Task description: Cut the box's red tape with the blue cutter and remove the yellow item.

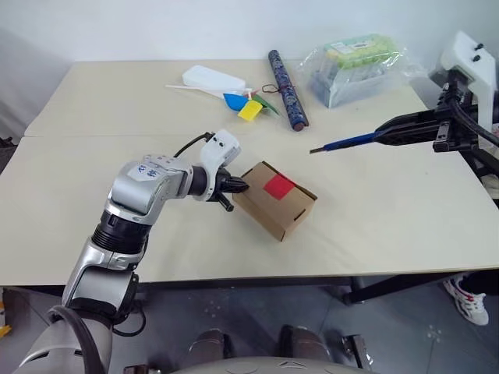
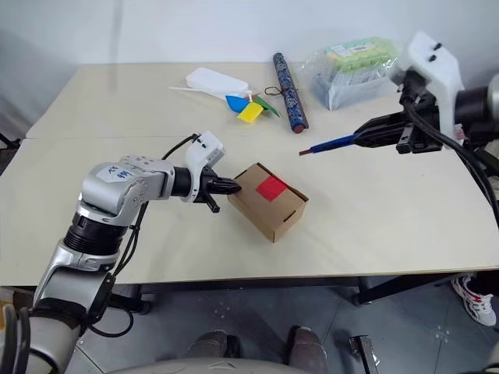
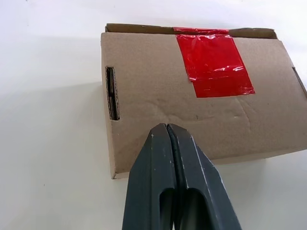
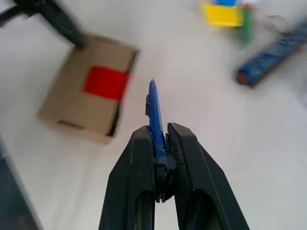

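Note:
The brown cardboard box (image 1: 274,200) lies near the middle of the table, with the red tape (image 1: 278,185) across its top face and over one edge. My left gripper (image 1: 242,187) is shut and empty, its tips pressed against the box's left end. In the left wrist view the shut fingers (image 3: 170,143) rest on the carton below the red tape (image 3: 214,60). My right gripper (image 1: 390,132) hovers above the table to the right, shut on the blue cutter (image 1: 343,143), whose tip points left toward the box. The yellow item is in view.
At the back of the table lie a white bottle (image 1: 212,79), coloured paper pieces (image 1: 249,105), a dark patterned tube (image 1: 287,88) and a clear bag of green-topped packs (image 1: 356,66). A person's shoe (image 1: 468,300) stands on the floor at the right.

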You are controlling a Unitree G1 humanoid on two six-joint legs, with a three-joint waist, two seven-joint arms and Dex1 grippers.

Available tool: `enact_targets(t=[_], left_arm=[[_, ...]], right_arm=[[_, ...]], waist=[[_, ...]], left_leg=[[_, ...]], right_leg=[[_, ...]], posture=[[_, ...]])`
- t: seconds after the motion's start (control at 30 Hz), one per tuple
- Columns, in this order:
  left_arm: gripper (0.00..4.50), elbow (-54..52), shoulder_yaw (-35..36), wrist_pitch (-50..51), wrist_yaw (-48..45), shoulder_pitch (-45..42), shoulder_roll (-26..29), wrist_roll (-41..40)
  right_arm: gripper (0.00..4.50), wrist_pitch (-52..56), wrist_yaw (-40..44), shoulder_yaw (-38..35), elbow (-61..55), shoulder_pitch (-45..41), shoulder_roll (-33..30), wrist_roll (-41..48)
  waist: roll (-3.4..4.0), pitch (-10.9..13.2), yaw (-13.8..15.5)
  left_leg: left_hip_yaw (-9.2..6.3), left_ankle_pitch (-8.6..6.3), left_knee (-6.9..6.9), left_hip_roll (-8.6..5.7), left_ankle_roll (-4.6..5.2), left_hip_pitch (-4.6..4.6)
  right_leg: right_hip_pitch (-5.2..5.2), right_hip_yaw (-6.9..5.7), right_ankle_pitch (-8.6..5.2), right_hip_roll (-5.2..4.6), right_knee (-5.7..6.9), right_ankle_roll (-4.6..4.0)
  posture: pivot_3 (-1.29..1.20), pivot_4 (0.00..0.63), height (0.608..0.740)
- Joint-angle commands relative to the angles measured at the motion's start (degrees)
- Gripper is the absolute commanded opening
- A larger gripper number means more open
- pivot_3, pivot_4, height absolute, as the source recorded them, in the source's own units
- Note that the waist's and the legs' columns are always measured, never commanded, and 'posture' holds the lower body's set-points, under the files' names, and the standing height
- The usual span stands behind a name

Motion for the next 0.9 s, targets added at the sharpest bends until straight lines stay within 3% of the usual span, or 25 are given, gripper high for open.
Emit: enact_targets(t=[0.03, 0.17, 0.3, 0.4, 0.57, 0.8, 0.9], left_arm=[[0.03, 3.18, -3.36, 0.95, 0.9, 2.32, 1.52, 3.22], [0.03, 4.32, -4.14, -0.2, 0.33, 1.53, 1.67, 3.4], [0.03, 4.44, -4.99, -0.54, -0.1, 1.13, 1.89, 3.4], [0.03, 4.55, -5.46, -0.57, -0.42, 0.81, 1.96, 3.29], [0.03, 5.91, -6.69, -1.54, -1.47, -0.59, 1.74, 3.96], [0.03, 7.25, -7.13, -2.11, -2.4, -1.92, 1.5, 5.0], [0.0, 7.21, -6.97, -1.98, -2.45, -2.02, 1.66, 5.06]], right_arm=[[0.14, -1.05, -9.54, -9.39, -5.04, 8.35, 3.39, -0.48], [0.14, -4.12, -17.58, -17.17, -12.0, 22.69, 9.48, -0.5], [0.14, -11.68, -27.89, -24.58, -19.9, 36.51, 22.03, -0.66], [0.14, -16.65, -33.84, -27.05, -20.53, 41.34, 27.98, -1.45], [0.14, -27.5, -41.91, -25.19, -12.23, 49.61, 35.68, -6.06], [0.14, -32.38, -42.1, -20.1, -8.49, 52.97, 37.03, -6.43], [1.22, -32.81, -42.25, -19.4, -9.09, 54.32, 36.62, -6.24]], waist=[[0.0, -0.01, 0.02], [0.0, -0.02, 0.12], [0.03, -0.04, 0.16], [0.1, -0.08, 0.07], [0.08, -0.14, 0.08], [0.26, -0.21, -0.29], [0.26, -0.21, -0.22]], left_leg=[[0.02, 0.0, 0.0, -0.01, 0.0, 0.01], [0.05, 0.03, -0.03, -0.03, 0.0, 0.0], [0.03, 0.05, -0.05, -0.04, -0.02, 0.01], [0.08, 0.07, -0.03, -0.06, 0.0, 0.04], [0.04, 0.08, -0.11, -0.04, 0.01, 0.21], [0.11, 0.03, -0.22, 0.1, 0.02, 0.97], [0.06, 0.01, -0.24, 0.19, 0.03, 0.93]], right_leg=[[-0.01, 0.01, 0.0, 0.0, 0.02, 0.0], [-0.02, 0.0, 0.01, 0.02, 0.02, -0.01], [0.01, -0.02, 0.01, 0.05, 0.01, -0.01], [0.02, 0.06, 0.01, 0.06, 0.01, -0.01], [0.14, 0.06, 0.01, 0.09, 0.01, -0.01], [0.82, 0.21, -0.03, 0.11, -0.3, -0.09], [0.81, 0.22, -0.03, 0.07, -0.19, -0.09]], posture=[[0.0, 0.15, 0.74], [0.0, 0.15, 0.74], [0.0, 0.15, 0.74], [0.0, 0.15, 0.74], [0.0, 0.15, 0.74], [0.0, 0.15, 0.74], [0.0, 0.15, 0.74]])
